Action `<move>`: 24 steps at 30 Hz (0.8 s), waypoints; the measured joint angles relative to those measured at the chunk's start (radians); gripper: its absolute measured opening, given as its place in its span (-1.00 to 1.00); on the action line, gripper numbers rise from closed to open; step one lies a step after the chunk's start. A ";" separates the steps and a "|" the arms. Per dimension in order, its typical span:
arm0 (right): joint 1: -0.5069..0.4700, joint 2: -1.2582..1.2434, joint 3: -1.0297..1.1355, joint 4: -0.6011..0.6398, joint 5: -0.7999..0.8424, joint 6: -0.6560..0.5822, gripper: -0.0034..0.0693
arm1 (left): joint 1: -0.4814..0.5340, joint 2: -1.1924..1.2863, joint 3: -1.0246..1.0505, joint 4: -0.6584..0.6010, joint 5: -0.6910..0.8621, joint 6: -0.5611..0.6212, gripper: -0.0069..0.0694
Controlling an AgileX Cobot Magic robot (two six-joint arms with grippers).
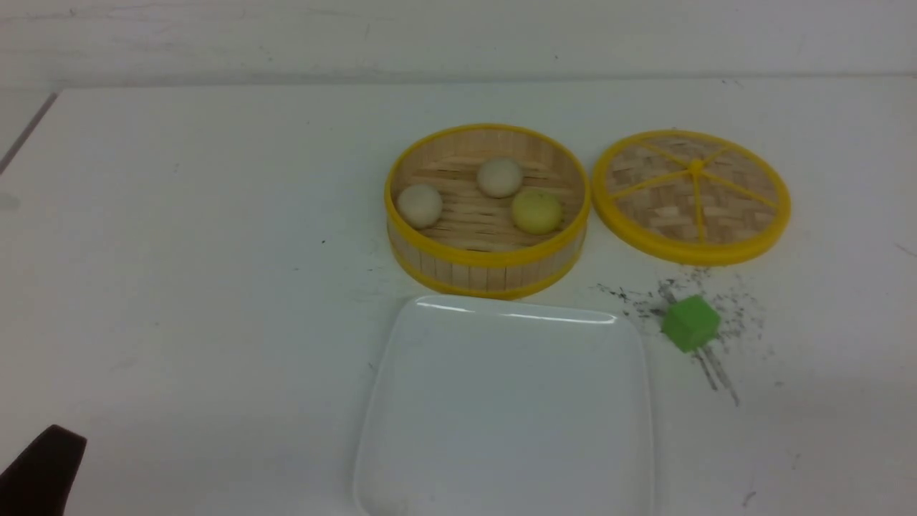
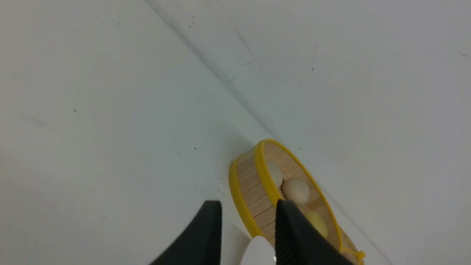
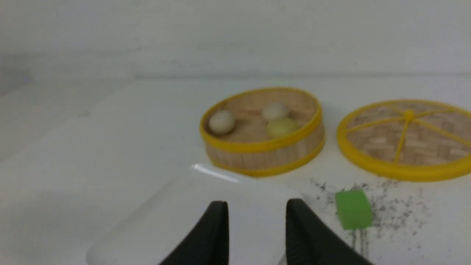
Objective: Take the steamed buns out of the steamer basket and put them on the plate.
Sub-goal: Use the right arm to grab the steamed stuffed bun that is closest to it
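Inside the steamer basket lie three steamed buns; left claw and right claw hang parted, apparently empty.

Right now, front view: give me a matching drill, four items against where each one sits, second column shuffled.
1. pale yellow bun
2. plate
3. woven disc
4. green cube

A. on the dark-speckled patch of table
B. inside the steamer basket
C. lying flat, level with the basket on its right
D. directly in front of the basket, nearest the robot

Pairs: 1-B, 2-D, 3-C, 4-A
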 joint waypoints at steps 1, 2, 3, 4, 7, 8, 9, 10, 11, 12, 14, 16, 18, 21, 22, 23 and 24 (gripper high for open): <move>0.000 0.037 -0.042 0.000 0.012 -0.022 -0.23 | 0.000 0.000 0.000 -0.004 0.000 0.000 -0.19; 0.000 0.075 -0.079 0.000 0.017 -0.038 -0.23 | 0.000 0.000 0.000 -0.005 0.000 0.000 -0.19; 0.000 0.114 -0.128 -0.001 0.017 -0.051 -0.21 | 0.000 0.000 0.000 -0.006 0.000 0.000 -0.19; 0.000 0.148 -0.170 -0.005 0.018 -0.061 -0.20 | 0.000 0.000 0.000 -0.007 0.000 0.000 -0.19; 0.000 0.268 -0.313 -0.055 0.018 -0.070 -0.14 | 0.000 0.000 0.000 -0.010 0.000 0.000 -0.19; 0.000 0.319 -0.349 -0.080 0.020 -0.070 -0.13 | 0.000 0.000 0.000 -0.010 0.000 0.000 -0.19; 0.000 0.372 -0.394 -0.110 0.028 -0.070 -0.11 | 0.000 0.000 0.000 -0.010 0.000 0.000 -0.19; 0.000 0.428 -0.448 -0.141 0.054 -0.070 -0.09 | 0.000 0.000 0.000 -0.010 0.000 0.001 -0.19; 0.000 0.482 -0.491 -0.161 0.082 -0.070 -0.08 | 0.000 0.000 0.000 -0.010 0.000 0.002 -0.19; 0.000 0.494 -0.500 -0.165 0.088 -0.070 -0.08 | 0.000 0.000 0.000 -0.010 0.000 0.002 -0.19; 0.000 0.611 -0.595 -0.215 0.153 -0.071 -0.07 | 0.000 0.000 0.000 -0.010 0.011 0.003 -0.19; 0.000 0.691 -0.659 -0.247 0.170 -0.087 -0.08 | 0.000 0.000 0.000 -0.010 0.022 0.015 -0.19; 0.000 0.742 -0.691 -0.261 0.139 -0.147 -0.13 | 0.000 0.000 0.000 -0.006 0.029 0.036 -0.19; 0.000 0.804 -0.706 -0.260 0.051 -0.252 -0.22 | 0.000 0.000 0.000 -0.005 0.030 0.048 -0.19; 0.000 0.829 -0.710 -0.260 0.023 -0.280 -0.26 | 0.000 0.000 0.000 -0.005 0.030 0.049 -0.19; 0.000 0.858 -0.714 -0.260 0.016 -0.292 -0.30 | 0.000 0.000 0.000 -0.004 0.029 0.049 -0.19; 0.000 0.878 -0.720 -0.260 0.017 -0.302 -0.33 | 0.000 0.000 0.000 -0.004 0.029 0.049 -0.19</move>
